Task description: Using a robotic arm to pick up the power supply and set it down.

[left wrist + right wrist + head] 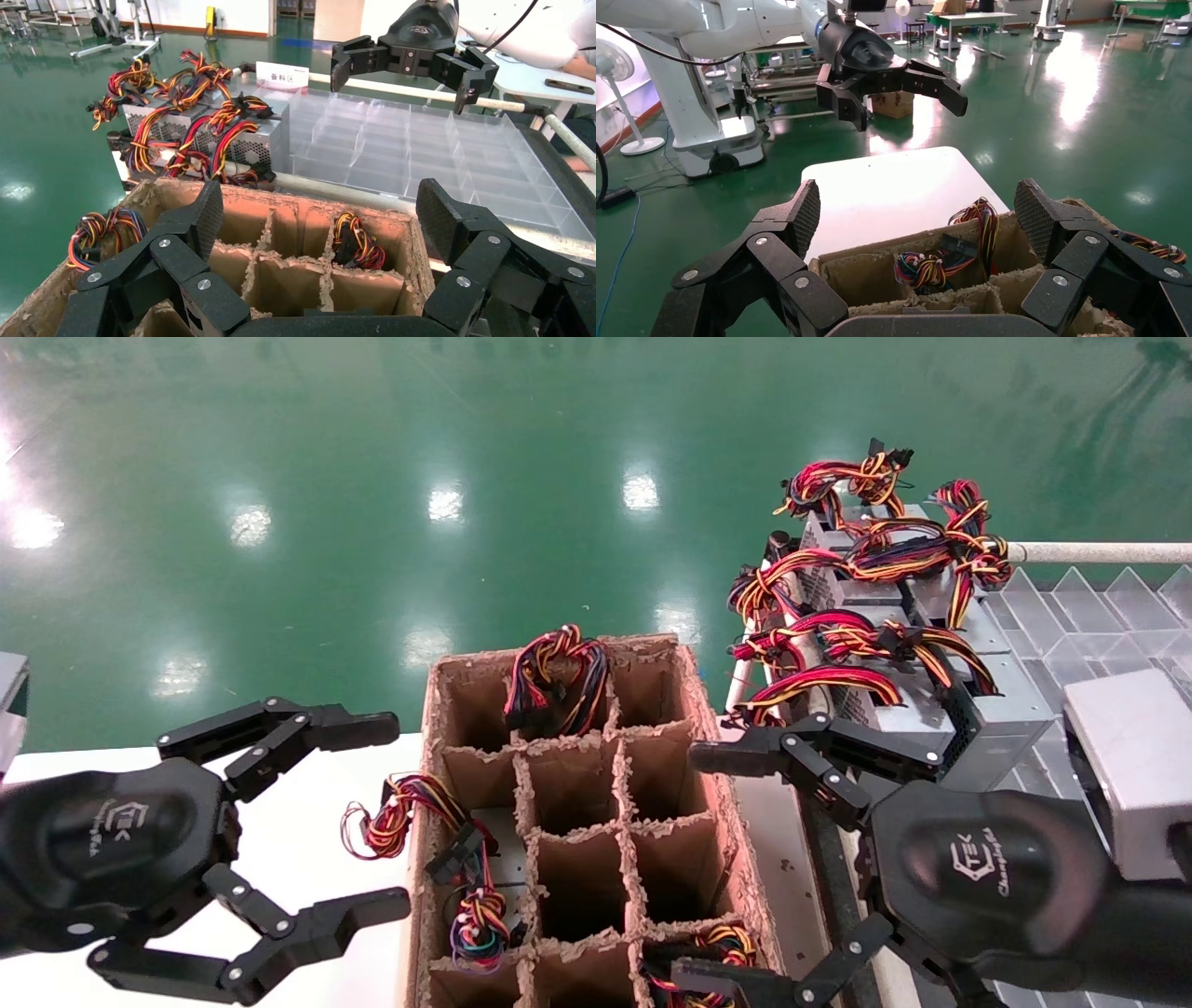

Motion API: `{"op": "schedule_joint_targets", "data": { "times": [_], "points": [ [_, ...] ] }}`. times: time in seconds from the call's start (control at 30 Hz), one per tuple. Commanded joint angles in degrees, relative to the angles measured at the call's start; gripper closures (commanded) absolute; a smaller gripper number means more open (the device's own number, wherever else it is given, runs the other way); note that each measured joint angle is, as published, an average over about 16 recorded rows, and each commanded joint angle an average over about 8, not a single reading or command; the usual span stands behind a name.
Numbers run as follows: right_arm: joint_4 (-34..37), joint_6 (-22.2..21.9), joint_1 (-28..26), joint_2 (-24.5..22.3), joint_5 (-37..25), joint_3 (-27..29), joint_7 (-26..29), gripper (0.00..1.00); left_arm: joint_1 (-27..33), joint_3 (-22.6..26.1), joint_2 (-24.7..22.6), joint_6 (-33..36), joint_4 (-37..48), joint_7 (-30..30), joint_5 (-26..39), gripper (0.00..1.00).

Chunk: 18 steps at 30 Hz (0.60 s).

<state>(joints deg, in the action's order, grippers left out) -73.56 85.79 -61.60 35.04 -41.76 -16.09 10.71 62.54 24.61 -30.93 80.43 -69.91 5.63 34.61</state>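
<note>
Several silver-grey power supplies [1010, 700] with red, yellow and black wire bundles are stacked at the far right, also seen in the left wrist view [249, 149]. More wire bundles poke out of cells of the brown cardboard divider box [568, 780]: one in a far cell [556, 677], one on its left side [466, 859], one in the near right cell [712, 947]. My left gripper [400, 812] hangs open over the white table, left of the box. My right gripper [684, 866] hangs open at the box's right edge. Neither holds anything.
A clear plastic compartment tray [1099, 617] lies to the right of the stack, bordered by a white rail [1099, 553]. The white table [307, 822] runs left of the box. Beyond it is the shiny green floor [466, 477].
</note>
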Motion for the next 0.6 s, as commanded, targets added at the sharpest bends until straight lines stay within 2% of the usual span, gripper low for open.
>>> {"op": "schedule_joint_targets", "data": {
  "times": [0.03, 0.6],
  "points": [
    [0.0, -0.1, 0.0, 0.0, 0.0, 0.0, 0.0, 0.00, 0.0, 0.0, 0.0, 0.0, 0.0, 0.0, 0.0, 0.00],
    [0.0, -0.2, 0.1, -0.1, -0.1, 0.1, 0.1, 0.00, 0.0, 0.0, 0.0, 0.0, 0.0, 0.0, 0.0, 0.00]
  ]
}}
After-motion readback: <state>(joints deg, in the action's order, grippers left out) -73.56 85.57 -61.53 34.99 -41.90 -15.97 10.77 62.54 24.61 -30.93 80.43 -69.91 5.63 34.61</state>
